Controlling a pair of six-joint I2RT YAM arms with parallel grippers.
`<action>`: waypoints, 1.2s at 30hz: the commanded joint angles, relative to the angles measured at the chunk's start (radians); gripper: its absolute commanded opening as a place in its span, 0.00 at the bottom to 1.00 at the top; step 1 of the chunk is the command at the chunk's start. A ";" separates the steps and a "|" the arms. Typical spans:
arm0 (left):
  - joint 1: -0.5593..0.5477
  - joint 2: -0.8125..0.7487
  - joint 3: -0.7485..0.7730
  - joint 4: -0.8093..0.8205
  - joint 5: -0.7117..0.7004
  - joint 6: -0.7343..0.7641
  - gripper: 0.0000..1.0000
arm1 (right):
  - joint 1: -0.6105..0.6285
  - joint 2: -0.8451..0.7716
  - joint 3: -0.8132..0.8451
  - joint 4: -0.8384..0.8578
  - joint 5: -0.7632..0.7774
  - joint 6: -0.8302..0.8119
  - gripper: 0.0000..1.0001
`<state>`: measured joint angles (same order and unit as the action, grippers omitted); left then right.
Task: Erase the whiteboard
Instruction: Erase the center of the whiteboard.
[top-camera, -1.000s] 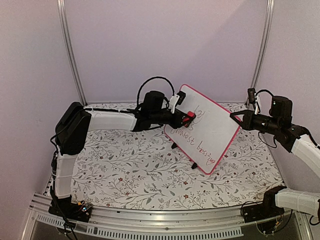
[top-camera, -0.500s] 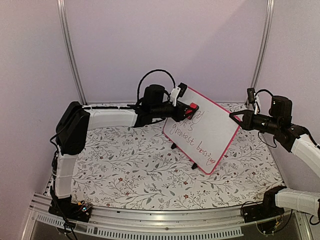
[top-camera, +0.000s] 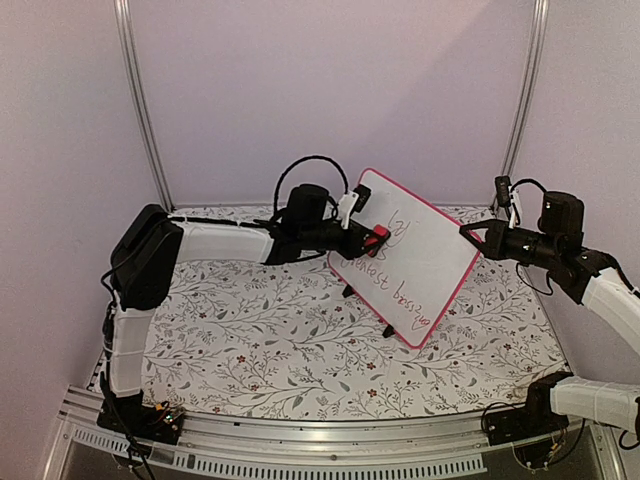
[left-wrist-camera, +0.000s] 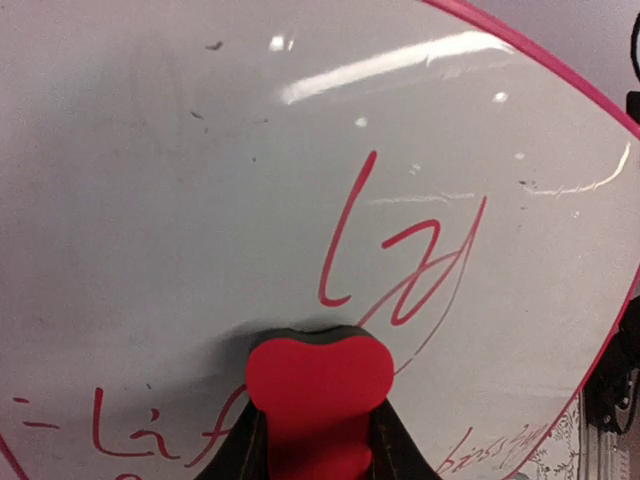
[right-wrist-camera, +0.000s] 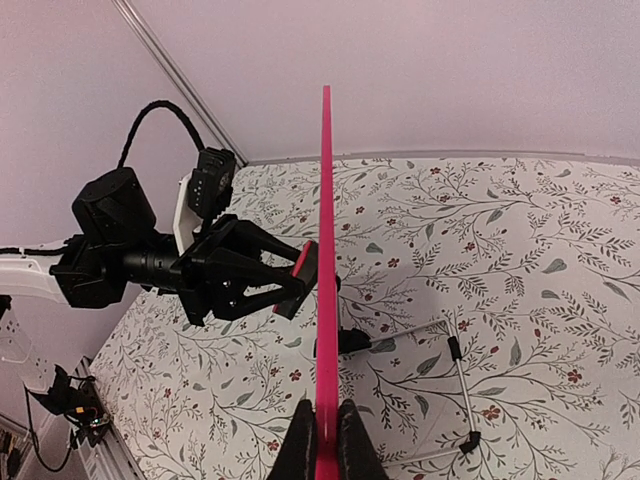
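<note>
- Swept back down the whiteboard (top-camera: 420, 265) face since half a second ago, with left tool (top-camera: 374, 238) clamped on red eraser (left-wrist-camera: 318, 385).
- Pressed against the upper writing; more red lines to reach below, down the whiteboard's long axis toward its near corner.
- Propped tilted on worktop (top-camera: 250, 340), right edge pinched narrow by right tool (right-wrist-camera: 322, 425).
- Counted: one whiteboard, one red eraser, two tools.

The whiteboard (left-wrist-camera: 200, 200) has a smooth, glossy white face that throws back the lamps as bright streaks; its thin pink-red frame (right-wrist-camera: 325, 250) looks like plastic. The red eraser (left-wrist-camera: 318, 385) is smooth and matt. The flowered table cover (top-camera: 260, 340) is matt too, and the front rail (top-camera: 300, 432) is bare metal.
</note>
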<state>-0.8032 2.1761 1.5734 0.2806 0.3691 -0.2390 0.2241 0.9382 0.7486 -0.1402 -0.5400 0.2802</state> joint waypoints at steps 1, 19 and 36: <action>-0.015 0.029 0.098 -0.065 -0.063 0.007 0.05 | 0.028 0.015 -0.009 -0.026 -0.125 -0.042 0.00; -0.044 0.022 0.043 -0.091 -0.155 0.032 0.04 | 0.028 0.010 -0.012 -0.027 -0.122 -0.041 0.00; -0.081 0.003 0.109 -0.070 -0.289 0.113 0.05 | 0.028 0.009 -0.014 -0.027 -0.125 -0.039 0.00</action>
<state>-0.8600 2.1651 1.6157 0.2302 0.1154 -0.1589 0.2241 0.9382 0.7486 -0.1402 -0.5331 0.2882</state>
